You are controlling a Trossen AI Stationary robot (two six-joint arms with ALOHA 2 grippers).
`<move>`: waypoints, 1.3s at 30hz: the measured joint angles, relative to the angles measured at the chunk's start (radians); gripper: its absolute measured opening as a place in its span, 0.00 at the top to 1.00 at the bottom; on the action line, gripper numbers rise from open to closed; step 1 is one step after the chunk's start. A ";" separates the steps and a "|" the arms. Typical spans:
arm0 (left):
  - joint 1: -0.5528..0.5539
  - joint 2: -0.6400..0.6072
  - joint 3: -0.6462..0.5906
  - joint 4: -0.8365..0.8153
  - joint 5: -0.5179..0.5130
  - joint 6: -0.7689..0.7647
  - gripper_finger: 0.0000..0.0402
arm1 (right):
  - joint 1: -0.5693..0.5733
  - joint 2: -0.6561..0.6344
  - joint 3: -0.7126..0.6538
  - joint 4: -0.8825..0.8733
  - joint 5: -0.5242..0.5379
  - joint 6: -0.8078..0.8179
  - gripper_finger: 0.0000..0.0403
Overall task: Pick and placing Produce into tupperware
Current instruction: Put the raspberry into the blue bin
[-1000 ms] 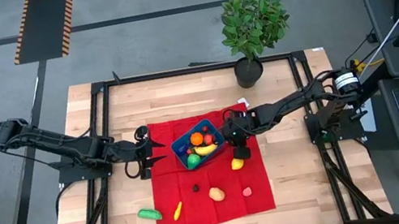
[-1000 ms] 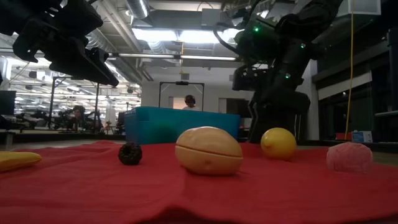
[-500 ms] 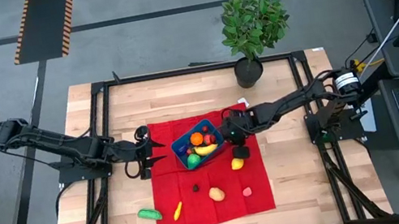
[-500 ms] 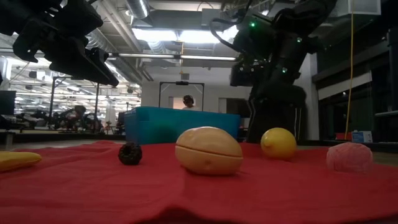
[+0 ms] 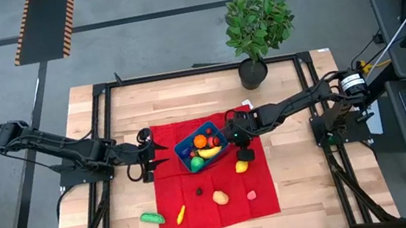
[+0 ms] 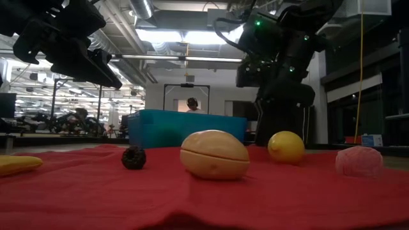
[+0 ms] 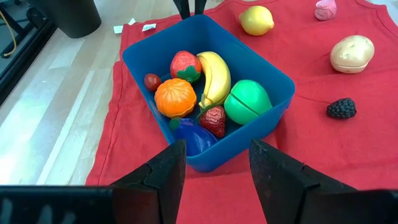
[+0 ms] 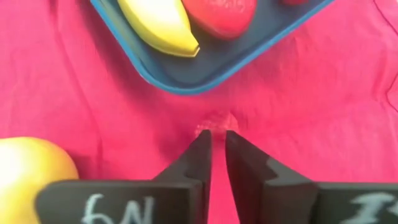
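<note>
The blue tupperware (image 5: 201, 148) stands on the red cloth (image 5: 197, 174) and holds a banana (image 7: 214, 74), an orange (image 7: 175, 98), strawberries and a green fruit (image 7: 247, 101). On the cloth lie a lemon (image 5: 241, 167), a potato (image 5: 220, 197), a dark berry (image 5: 199, 189), a pink piece (image 5: 252, 195) and a yellow piece (image 5: 180, 214); a green one (image 5: 152, 218) lies mostly on the bare wood at the cloth's left edge. My right gripper (image 8: 217, 140) is shut and points down at the cloth between the tupperware and the lemon. My left gripper (image 7: 214, 168) hovers open, left of the tupperware, with nothing between its fingers. My right gripper comes steeply from above, and its fingertips (image 8: 204, 138) stand at a small red berry-like piece on the red cloth (image 8: 214, 121), just outside the tupperware's rim. Whether the piece is caught between the fingers, I cannot tell.
A potted plant (image 5: 258, 29) stands at the table's far edge, right of centre. Bare wooden table (image 5: 97, 225) lies on both sides of the cloth. In the low view a person (image 6: 193, 104) shows in the room far behind the tupperware.
My right arm's wrist has risen slightly and tipped toward the tupperware, while its fingertips stay over the same spot of cloth beside the lemon. The produce and the tupperware have not moved.
</note>
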 joint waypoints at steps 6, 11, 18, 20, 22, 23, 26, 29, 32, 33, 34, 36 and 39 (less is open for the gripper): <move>0.000 0.000 0.000 0.000 0.000 0.000 0.58 | 0.000 0.000 0.000 0.002 -0.007 0.009 0.77; 0.000 0.000 0.000 0.000 0.000 0.000 0.58 | 0.000 0.000 0.000 0.002 -0.010 0.023 0.66; 0.000 0.000 0.000 0.000 0.000 0.000 0.58 | 0.000 0.000 0.000 0.035 -0.010 0.023 0.57; 0.000 0.000 0.000 0.000 0.000 0.000 0.58 | 0.000 0.000 0.000 0.049 -0.010 0.020 0.56; 0.000 0.000 0.000 0.000 0.000 0.000 0.58 | 0.000 0.000 0.000 0.055 -0.010 0.012 0.56; 0.000 0.000 0.000 0.000 0.000 0.000 0.58 | 0.000 0.000 0.000 0.055 -0.010 0.003 0.56; 0.000 0.000 0.000 0.000 0.000 0.000 0.58 | 0.000 0.012 0.000 0.057 -0.009 -0.002 0.56; 0.000 0.000 0.000 0.000 0.000 0.000 0.58 | 0.000 0.032 -0.001 0.058 -0.009 -0.005 0.56; 0.000 0.000 0.000 0.000 0.000 0.000 0.58 | 0.000 0.051 -0.001 0.055 -0.009 -0.005 0.56; 0.000 0.000 0.000 0.000 0.000 0.000 0.58 | 0.000 0.052 -0.002 0.050 -0.009 -0.005 0.56; 0.000 0.000 0.000 0.000 0.000 0.000 0.58 | 0.000 0.053 -0.002 0.057 -0.009 -0.005 0.56; 0.000 0.000 0.000 -0.003 0.000 0.000 0.58 | 0.000 0.055 -0.001 0.058 -0.009 -0.005 0.56; 0.000 0.000 0.000 -0.004 0.000 0.000 0.58 | 0.000 0.055 -0.001 0.059 -0.009 -0.010 0.56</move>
